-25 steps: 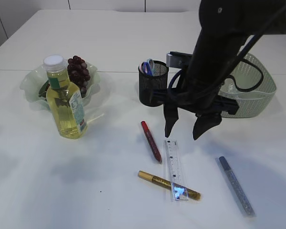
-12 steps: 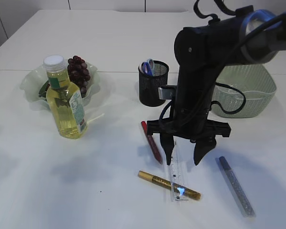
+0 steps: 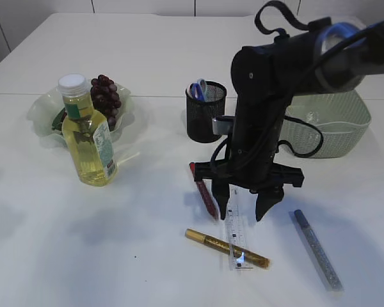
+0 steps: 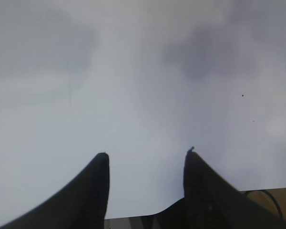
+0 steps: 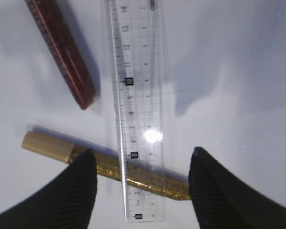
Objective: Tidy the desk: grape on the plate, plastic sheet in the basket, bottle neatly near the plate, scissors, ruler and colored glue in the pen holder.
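Exterior view shows the white desk (image 3: 45, 243) with the right arm reaching down over the near middle, its right claw (image 3: 242, 208) open wide, empty, and poised over the clear ruler (image 3: 235, 230). At far right sits the pale green basket (image 3: 345, 128); at far left the plate (image 3: 41, 115) holds the grape (image 3: 105, 96), with the bottle (image 3: 88, 137) of yellow liquid standing just in front. The black mesh pen holder (image 3: 205, 118) already carries the blue-handled scissors (image 3: 198, 89). Three glue pens lie loose: the red glue (image 3: 203, 190) left of the ruler, the gold glue (image 3: 224, 248) crossing under the ruler's near end, the silver glue (image 3: 317, 249) to the right.

The risk is in the overlap: the ruler rests on the gold glue, so closing on it may pinch both, or the flat, thin plastic may slip and skid away. A finger could also nudge the red glue, which lies close.

The left claw (image 4: 145, 162) hangs half open over bare desk, holding nothing, and is out of the exterior view. Whether the plastic sheet is in the basket cannot be made out.
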`<state>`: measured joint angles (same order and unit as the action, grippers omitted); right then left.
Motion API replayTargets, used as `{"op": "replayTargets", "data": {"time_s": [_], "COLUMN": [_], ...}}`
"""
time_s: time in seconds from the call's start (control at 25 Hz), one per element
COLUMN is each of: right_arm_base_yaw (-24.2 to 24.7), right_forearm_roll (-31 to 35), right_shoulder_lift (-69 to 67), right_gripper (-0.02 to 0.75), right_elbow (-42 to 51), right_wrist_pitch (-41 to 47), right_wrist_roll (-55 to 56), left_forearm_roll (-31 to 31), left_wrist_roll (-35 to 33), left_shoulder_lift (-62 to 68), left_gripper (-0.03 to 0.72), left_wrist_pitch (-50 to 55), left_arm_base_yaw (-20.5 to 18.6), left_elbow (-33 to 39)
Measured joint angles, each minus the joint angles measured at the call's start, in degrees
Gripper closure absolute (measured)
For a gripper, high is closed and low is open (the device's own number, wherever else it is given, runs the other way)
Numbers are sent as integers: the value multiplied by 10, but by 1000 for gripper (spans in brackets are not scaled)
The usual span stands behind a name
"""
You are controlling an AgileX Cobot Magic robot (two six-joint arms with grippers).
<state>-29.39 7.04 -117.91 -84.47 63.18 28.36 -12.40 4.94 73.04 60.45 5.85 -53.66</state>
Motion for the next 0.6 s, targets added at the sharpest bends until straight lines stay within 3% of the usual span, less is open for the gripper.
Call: {"op": "replayTargets", "data": {"time_s": [0.6], "right_arm_base_yaw": [0], "right_forearm_roll": [0], "right_shoulder_lift": [-38], "right_gripper": [253], "right_elbow": [-1], "right_wrist_pitch": [-24], "right_wrist_roll": [1], "left_forearm_roll": [0], "left_wrist_roll": [0], "left_shoulder_lift": [0], "left_gripper": [316], "left_wrist_pitch": [-1], "left_arm_base_yaw": [0], "left_elbow": [0]}}
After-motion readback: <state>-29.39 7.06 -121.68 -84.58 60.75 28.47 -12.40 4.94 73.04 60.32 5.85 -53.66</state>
